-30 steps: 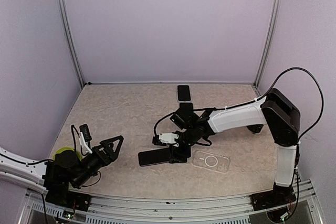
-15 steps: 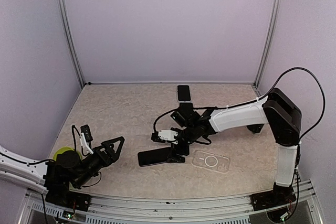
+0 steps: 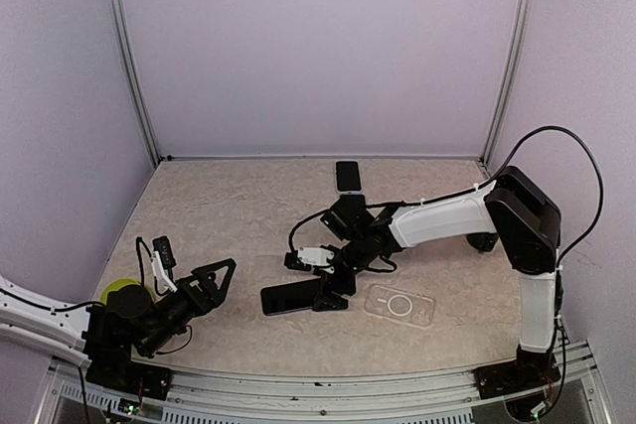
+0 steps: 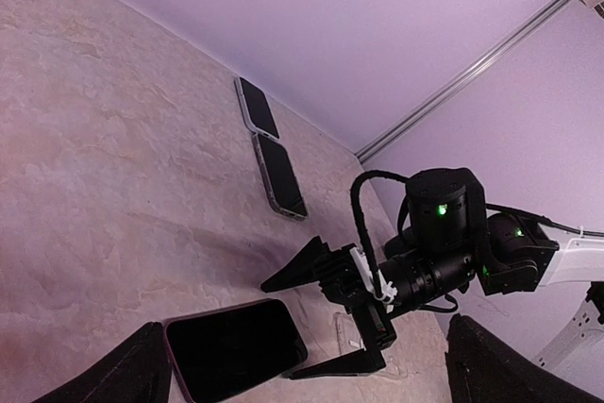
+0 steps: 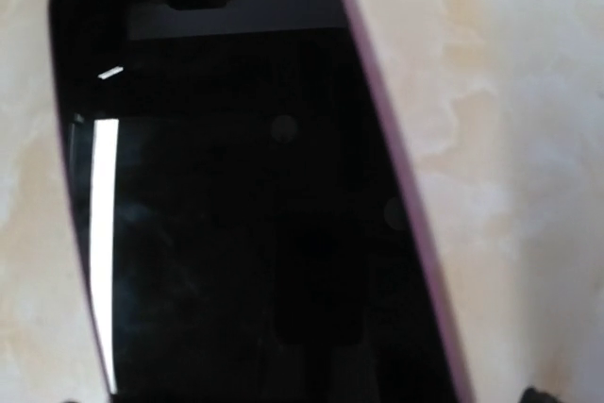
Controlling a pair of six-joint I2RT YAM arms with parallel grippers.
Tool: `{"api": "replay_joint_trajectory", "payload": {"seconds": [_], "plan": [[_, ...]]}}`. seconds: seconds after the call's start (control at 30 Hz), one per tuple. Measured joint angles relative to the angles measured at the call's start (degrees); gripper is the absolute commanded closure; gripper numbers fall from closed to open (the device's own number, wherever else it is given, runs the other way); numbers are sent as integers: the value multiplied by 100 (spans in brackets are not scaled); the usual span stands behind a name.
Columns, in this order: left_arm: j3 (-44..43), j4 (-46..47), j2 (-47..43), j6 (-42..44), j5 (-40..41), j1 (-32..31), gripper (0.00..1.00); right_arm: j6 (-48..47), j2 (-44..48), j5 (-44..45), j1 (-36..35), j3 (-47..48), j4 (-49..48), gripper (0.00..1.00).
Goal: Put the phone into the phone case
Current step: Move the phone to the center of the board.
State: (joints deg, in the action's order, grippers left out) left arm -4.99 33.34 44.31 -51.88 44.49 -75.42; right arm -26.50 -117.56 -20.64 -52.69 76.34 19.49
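The phone (image 3: pixel 293 297), black-screened with a purple rim, lies flat on the table left of the clear phone case (image 3: pixel 399 305). My right gripper (image 3: pixel 306 285) is open. Its two fingers are spread wide on either side of the phone's right end and do not squeeze it. In the right wrist view the phone (image 5: pixel 245 195) fills nearly the whole frame, close below the camera. My left gripper (image 3: pixel 191 260) is open and empty at the near left. In the left wrist view it looks toward the phone (image 4: pixel 231 346) and the case's edge (image 4: pixel 347 332).
Two more dark phones lie at the back middle, one near the wall (image 3: pixel 347 176) and one (image 3: pixel 350 208) partly under my right arm. They also show in the left wrist view: the far phone (image 4: pixel 257 106) and the nearer phone (image 4: pixel 279 175). The right arm spans the table's right half.
My right gripper's jaws have spread wider and the arm has shifted slightly. The phone stays lying where it was. The left arm has not moved.
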Motion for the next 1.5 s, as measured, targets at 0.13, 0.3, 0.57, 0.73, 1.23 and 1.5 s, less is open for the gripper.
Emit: {"api": "replay_joint_trajectory", "payload": {"seconds": [0.13, 0.3, 0.57, 0.73, 1.23, 1.5], "plan": [[0, 4, 11, 2, 2, 0, 1, 2, -4, -109, 0, 0, -9, 0], [0, 9, 160, 0, 0, 0, 1, 35, -63, -164, 0, 0, -92, 3], [0, 11, 234, 2, 2, 0, 1, 173, -42, -157, 0, -264, -638, 17], [0, 11, 229, -11, 31, 0, 1, 354, 70, -173, 0, -505, -896, 35], [0, 4, 229, -214, 101, 0, 1, 1384, 599, 581, -446, -1320, -1462, 49], [-22, 0, 271, -299, 103, 0, 1, 2618, 737, 1878, -852, -1700, -2170, 50]]}}
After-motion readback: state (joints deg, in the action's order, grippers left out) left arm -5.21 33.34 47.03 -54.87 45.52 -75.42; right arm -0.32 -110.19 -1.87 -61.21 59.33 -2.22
